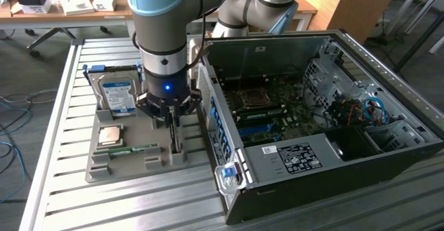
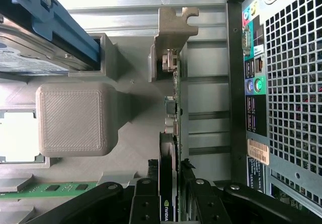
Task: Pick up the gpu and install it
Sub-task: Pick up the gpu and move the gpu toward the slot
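The gpu (image 1: 176, 140) stands on edge in a slot of the grey holder tray (image 1: 132, 171), beside the open computer case (image 1: 326, 176). In the wrist view the gpu (image 2: 174, 105) appears edge-on, its silvery bracket (image 2: 173, 30) at the far end. My gripper (image 1: 172, 123) hangs straight down over it. The black fingers (image 2: 147, 194) sit on either side of the card's near end, and the gripper (image 2: 169, 166) looks shut on it. The card still rests in the tray.
The tray also holds a silver hard drive (image 1: 116, 93) in a blue frame, a processor (image 1: 111, 136) and a green memory stick (image 1: 128, 150). The case's perforated rear panel (image 2: 294, 83) is close beside the card. The motherboard (image 1: 271, 111) lies exposed inside the case.
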{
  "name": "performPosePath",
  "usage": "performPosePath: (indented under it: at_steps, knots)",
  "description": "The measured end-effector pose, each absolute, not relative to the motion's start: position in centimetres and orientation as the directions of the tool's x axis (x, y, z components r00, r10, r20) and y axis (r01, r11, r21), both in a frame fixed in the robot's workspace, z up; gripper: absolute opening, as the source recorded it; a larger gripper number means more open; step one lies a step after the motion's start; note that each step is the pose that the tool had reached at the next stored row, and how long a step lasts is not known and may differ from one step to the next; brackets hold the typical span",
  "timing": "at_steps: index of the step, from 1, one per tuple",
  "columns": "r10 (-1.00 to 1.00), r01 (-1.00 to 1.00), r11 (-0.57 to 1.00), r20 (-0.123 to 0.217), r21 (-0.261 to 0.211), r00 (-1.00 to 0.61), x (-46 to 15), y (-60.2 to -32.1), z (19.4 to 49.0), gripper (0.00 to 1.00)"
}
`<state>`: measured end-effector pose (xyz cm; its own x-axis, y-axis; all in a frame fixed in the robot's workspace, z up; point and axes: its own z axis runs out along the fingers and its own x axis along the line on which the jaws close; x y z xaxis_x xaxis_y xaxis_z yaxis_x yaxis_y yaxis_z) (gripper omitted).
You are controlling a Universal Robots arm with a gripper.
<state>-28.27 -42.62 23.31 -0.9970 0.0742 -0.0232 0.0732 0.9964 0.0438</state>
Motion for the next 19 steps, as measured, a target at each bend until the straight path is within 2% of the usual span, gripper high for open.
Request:
performPosePath:
  at_steps: [3,5,19]
  knots:
    - [0.074,0.073,0.996,-0.023,0.044,-0.997,-28.27,-42.62,23.31,0.31]
    - [0.074,0.073,0.996,-0.023,0.044,-0.997,-28.27,-42.62,23.32,0.26]
    - [0.060,0.059,0.997,-0.023,0.044,-0.998,-28.27,-42.62,23.30,0.26]
